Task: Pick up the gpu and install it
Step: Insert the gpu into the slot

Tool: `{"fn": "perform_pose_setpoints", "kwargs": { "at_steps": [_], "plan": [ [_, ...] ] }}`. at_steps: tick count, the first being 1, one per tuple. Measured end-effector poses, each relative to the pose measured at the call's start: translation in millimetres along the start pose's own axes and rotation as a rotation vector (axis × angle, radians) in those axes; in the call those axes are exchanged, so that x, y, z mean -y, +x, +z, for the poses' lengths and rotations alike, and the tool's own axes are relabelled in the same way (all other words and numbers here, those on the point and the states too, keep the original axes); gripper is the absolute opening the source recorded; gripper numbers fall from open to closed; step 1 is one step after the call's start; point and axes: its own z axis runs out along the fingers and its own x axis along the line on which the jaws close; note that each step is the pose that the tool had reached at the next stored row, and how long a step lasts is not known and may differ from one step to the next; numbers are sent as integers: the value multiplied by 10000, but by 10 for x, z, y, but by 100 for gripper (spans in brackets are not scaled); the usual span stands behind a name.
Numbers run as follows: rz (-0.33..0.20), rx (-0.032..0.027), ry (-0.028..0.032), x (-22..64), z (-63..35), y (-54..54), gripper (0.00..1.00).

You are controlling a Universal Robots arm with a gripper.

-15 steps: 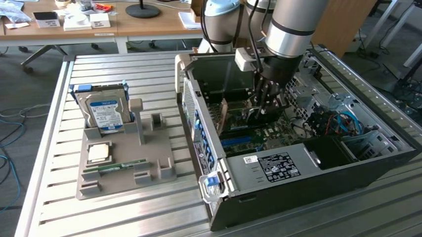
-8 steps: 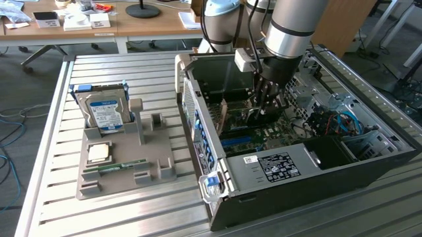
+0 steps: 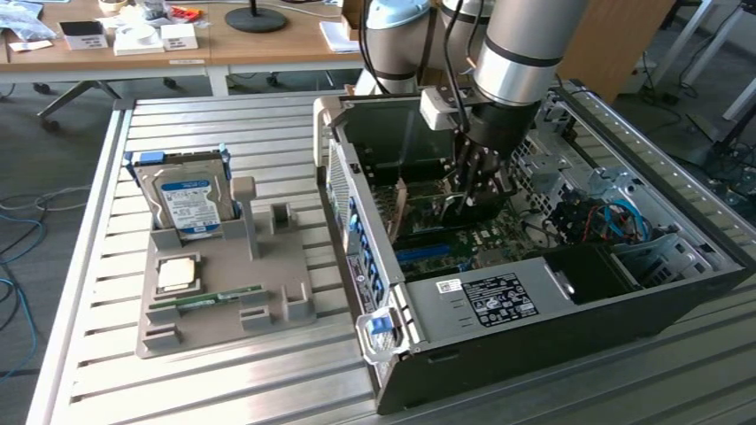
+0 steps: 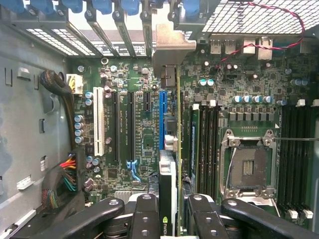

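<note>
**A:** Where was the gpu?

**B:** Inside the open computer case, which lay on its side toward the tabletop's edge at the exterior view's right. The card stood on edge over the motherboard, well in from the case walls.

**A:** And the jaws?

**B:** Clamped on it. In the wrist view the gripper had black fingers against both faces of the gpu, so the card ran straight out from between them.

**A:** Which way did its long axis lie?

**B:** Along the expansion slots. It ran parallel to the blue slot, which sat just beside the card's line. The silver bracket was the far end, up against the case's rear edge where the blue-latched slot covers stood.

**A:** Was it seated?

**B:** I couldn't tell. The card hid its own lower edge, and the fingers cut off the near end. In the exterior view the arm covered much of the card's top. I judged the work far along, with the card lined up.

**A:** Anything else on the tabletop?

**B:** A grey holder near the opposite edge, with the hard drive upright in it and a RAM strip lying flat, well apart from the gripper.
</note>
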Motion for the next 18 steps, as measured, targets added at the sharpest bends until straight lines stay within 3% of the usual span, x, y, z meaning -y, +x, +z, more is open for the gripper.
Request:
{"fn": "perform_pose_setpoints", "kwargs": {
  "at_steps": [18],
  "plan": [
    [4, 2, 1, -9, 21, 0, 27]
  ]
}}
